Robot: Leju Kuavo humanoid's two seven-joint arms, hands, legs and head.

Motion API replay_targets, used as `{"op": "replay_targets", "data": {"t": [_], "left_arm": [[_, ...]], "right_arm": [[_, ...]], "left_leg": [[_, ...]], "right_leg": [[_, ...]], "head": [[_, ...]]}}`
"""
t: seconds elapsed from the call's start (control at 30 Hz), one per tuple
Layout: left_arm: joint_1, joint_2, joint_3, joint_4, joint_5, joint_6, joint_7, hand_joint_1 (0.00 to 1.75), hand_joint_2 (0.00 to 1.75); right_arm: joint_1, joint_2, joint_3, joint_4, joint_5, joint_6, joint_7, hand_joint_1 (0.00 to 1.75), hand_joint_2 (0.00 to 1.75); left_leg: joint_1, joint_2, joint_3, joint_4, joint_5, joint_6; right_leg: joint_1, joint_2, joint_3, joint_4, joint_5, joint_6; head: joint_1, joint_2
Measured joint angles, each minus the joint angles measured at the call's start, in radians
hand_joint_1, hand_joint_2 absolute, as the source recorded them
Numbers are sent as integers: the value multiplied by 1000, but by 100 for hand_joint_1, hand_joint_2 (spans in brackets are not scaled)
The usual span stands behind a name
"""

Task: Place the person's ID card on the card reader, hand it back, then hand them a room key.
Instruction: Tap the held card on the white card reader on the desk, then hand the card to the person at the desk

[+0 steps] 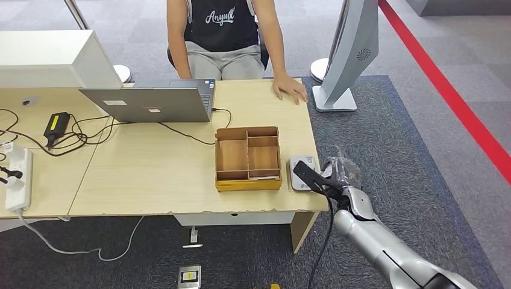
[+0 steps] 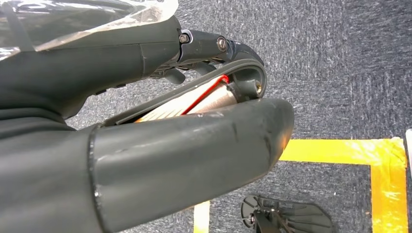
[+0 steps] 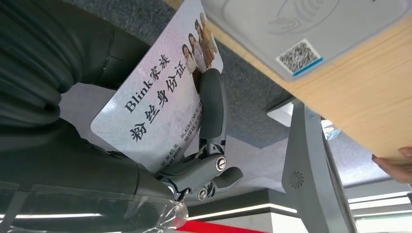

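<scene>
My right hand [image 1: 342, 174] hangs just off the table's right front corner and pinches the ID card [image 1: 306, 174], which tilts beside the white card reader [image 1: 304, 161]. In the right wrist view the ID card [image 3: 155, 97], printed with a group photo and Chinese text, sits between the thumb and a dark finger [image 3: 211, 107]. It hovers beside the card reader [image 3: 301, 29] without lying flat on it. My left hand [image 2: 145, 145] hangs over the carpet, holding nothing. The person sits behind the table with one hand [image 1: 289, 89] resting on it.
A wooden compartment box [image 1: 248, 183] stands left of the reader, with pale cards in its front slot. Further left are a laptop [image 1: 150, 102], cables and a power strip [image 1: 18, 177]. A white kiosk stand [image 1: 346, 54] rises right of the table. Yellow tape [image 2: 340, 150] marks the floor.
</scene>
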Motion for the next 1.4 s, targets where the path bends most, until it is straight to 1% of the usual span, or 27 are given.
{"op": "replay_targets", "data": {"t": [0.3, 0.43, 0.6, 0.7, 0.77, 0.87, 0.93, 1.03, 1.2, 1.4], "left_arm": [[0, 0, -8, 0, 5, -7, -8, 0, 0], [0, 1, -16, 0, 5, -7, -13, 0, 0], [-1, 2, -26, 0, -4, -7, -17, 0, 0], [-5, 2, -35, 0, -12, -10, -14, 0, 0], [-10, 3, -40, 0, -14, -13, -9, 0, 0], [-16, 5, -46, 0, -13, -14, -4, 0, 0], [-18, 6, -49, 0, -8, -14, -4, 0, 0], [-18, 6, -50, 0, 2, -14, -4, 0, 0], [-17, 7, -52, 0, 3, -15, 2, 0, 0], [-18, 10, -63, 0, -5, -17, 31, 0, 0]], "right_arm": [[-42, -64, -3, -158, 96, 18, 61, 175, 175], [-113, -103, -8, -259, 143, 66, 100, 175, 175], [-216, -143, -9, -373, 164, 156, 134, 175, 175], [-273, -154, -3, -411, 170, 205, 144, 175, 175], [-307, -152, 8, -420, 163, 235, 139, 175, 175], [-360, -133, 37, -416, 138, 264, 116, 175, 175], [-394, -109, 60, -400, 110, 272, 91, 175, 175], [-442, -60, 96, -350, 63, 275, 49, 175, 175], [-507, 26, 160, -240, 33, 287, 4, 175, 175], [-560, 133, 224, -97, 16, 305, -18, 175, 175]], "left_leg": [[0, 0, -2, 0, 0, 0], [0, 0, -2, 0, 0, 0], [0, 0, -3, 0, 0, 0], [0, 0, -3, 0, 0, 0], [0, 0, -3, 0, 0, 0], [0, 0, -4, 0, 1, 0], [0, 0, -4, 0, 1, 0], [0, 0, -4, 0, 1, 0], [0, 0, -5, 0, 1, 0], [0, 0, -5, 0, 1, 0]], "right_leg": [[0, 0, -2, 1, 0, 0], [0, 0, -3, 1, 1, 0], [0, 0, -3, 1, 1, 0], [0, 0, -3, 1, 1, 0], [0, 0, -3, 1, 1, 0], [0, 0, -4, 1, 1, 0], [0, 0, -4, 1, 1, 0], [0, 0, -4, 2, 1, 0], [0, 0, -4, 2, 1, 0], [0, 0, -5, 2, 1, 0]], "head": [[0, 0], [0, 0], [0, 0], [0, 0], [0, 0], [0, 0], [0, 0], [0, 0], [0, 0], [1, 0]]}}
